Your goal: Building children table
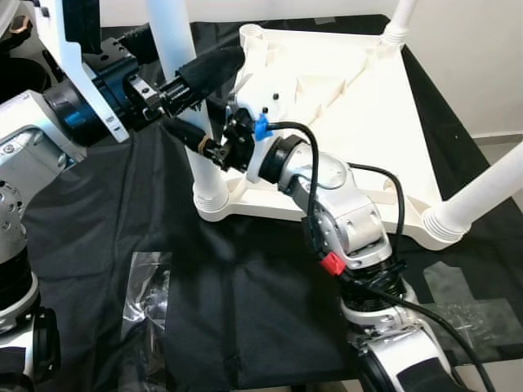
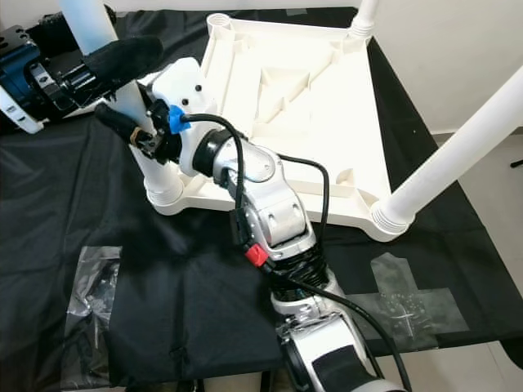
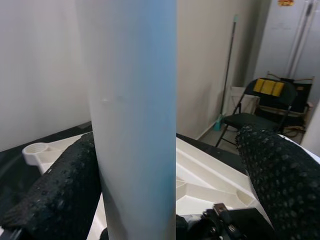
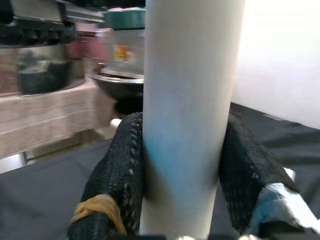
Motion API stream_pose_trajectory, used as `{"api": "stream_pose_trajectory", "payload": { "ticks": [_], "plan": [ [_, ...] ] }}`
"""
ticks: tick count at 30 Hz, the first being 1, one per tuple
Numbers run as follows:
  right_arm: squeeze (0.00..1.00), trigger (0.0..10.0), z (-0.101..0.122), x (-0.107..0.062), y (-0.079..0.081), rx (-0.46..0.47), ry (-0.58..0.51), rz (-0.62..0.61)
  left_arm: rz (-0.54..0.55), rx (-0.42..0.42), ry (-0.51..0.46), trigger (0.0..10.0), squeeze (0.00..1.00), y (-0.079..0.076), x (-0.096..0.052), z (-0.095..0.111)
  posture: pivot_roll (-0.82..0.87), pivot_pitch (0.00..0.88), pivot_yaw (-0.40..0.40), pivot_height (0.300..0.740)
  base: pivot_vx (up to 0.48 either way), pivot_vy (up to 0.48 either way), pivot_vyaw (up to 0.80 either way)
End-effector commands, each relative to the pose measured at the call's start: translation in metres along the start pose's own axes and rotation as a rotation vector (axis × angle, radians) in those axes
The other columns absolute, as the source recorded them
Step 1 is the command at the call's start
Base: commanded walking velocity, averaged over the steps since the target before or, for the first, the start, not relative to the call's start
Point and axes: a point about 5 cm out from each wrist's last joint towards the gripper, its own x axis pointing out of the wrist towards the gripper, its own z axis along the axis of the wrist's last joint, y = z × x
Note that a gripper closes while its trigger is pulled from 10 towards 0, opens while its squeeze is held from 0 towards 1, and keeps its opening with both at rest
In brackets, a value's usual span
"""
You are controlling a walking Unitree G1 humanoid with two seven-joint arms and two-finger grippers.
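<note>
The white table top lies upside down on the black cloth that covers the work surface, its ribbed underside facing up. White legs stand up from its corners: one at the near left, one at the near right leaning out to the right, and one at the far right. The far left corner socket looks open, with no leg in it.

The move in hand turns on the near left leg. Its long axis runs straight up from its socket at the near left corner, and both arms meet it there. The right gripper reaches across from the right and is clenched on the leg low down, just above the socket; the right wrist view shows a black finger pressed to each side of the tube. The left gripper comes in from the left and sits a little higher on the same leg. Its fingers straddle the tube: one finger is touching or nearly touching it, the other stands well clear, so this claw is released rather than grasping.

Since the right claw already has the leg, and the leg is upright in its socket, the step is probably seating or twisting the leg home about its upright axis, with the left claw close by to steady it.

A clear plastic bag lies on the cloth at the near left, well apart from the table top
</note>
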Motion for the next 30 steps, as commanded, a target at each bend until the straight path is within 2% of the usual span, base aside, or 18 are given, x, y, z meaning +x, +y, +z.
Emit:
{"api": "stream_pose_trajectory", "payload": {
  "ticks": [1, 2, 4, 6, 9, 10, 18, 23, 30],
  "plan": [
    [0.0, 0.0, -0.034, -0.01, -0.012, -0.026, 0.178, -0.175, -0.018, 0.023, -0.006, 10.0, 1.0, -0.003, -0.004, 0.003, 0.04, 0.295, -0.024, 0.74, 0.0, 0.0, 0.0],
    [0.0, 0.0, -0.037, -0.011, -0.008, -0.04, 0.193, -0.236, -0.019, 0.023, -0.008, 10.0, 1.0, -0.003, -0.004, 0.003, 0.04, 0.296, -0.023, 0.74, 0.0, 0.0, 0.0],
    [0.0, 0.0, -0.037, -0.011, -0.008, -0.04, 0.193, -0.236, -0.019, 0.023, -0.008, 10.0, 1.0, -0.003, -0.004, 0.003, 0.04, 0.296, -0.023, 0.74, 0.0, 0.0, 0.0],
    [0.0, 0.0, -0.043, -0.013, -0.004, -0.052, 0.207, -0.31, -0.03, 0.02, -0.003, 10.0, 1.0, -0.003, -0.005, 0.003, 0.05, 0.297, -0.019, 0.74, 0.0, 0.0, 0.0],
    [0.0, 0.0, -0.044, -0.014, -0.002, -0.052, 0.211, -0.325, -0.033, 0.019, 0.0, 10.0, 1.0, -0.004, -0.005, 0.003, 0.05, 0.297, -0.019, 0.74, 0.0, 0.0, 0.0],
    [0.0, 0.0, -0.041, -0.014, 0.0, -0.055, 0.207, -0.337, -0.037, 0.02, 0.005, 10.0, 0.0, -0.003, -0.005, 0.003, 0.04, 0.294, -0.018, 0.74, 0.0, 0.0, 0.0],
    [0.0, 0.0, -0.035, -0.012, 0.002, -0.044, 0.193, -0.354, -0.038, 0.018, 0.004, 10.0, 0.0, -0.005, 0.002, 0.0, 0.04, 0.292, -0.017, 0.74, 0.0, 0.0, 0.0],
    [0.0, 0.0, -0.032, -0.011, 0.004, -0.051, 0.184, -0.382, -0.05, 0.024, 0.02, 10.0, 0.0, -0.011, 0.006, -0.005, 0.04, 0.291, -0.015, 0.74, 0.0, 0.0, 0.0],
    [0.0, 0.0, -0.031, -0.01, 0.007, -0.047, 0.179, -0.373, -0.007, 0.048, 0.038, 10.0, 0.0, -0.008, 0.009, -0.009, 0.04, 0.29, -0.014, 0.74, 0.0, 0.0, 0.0]
  ]
}}
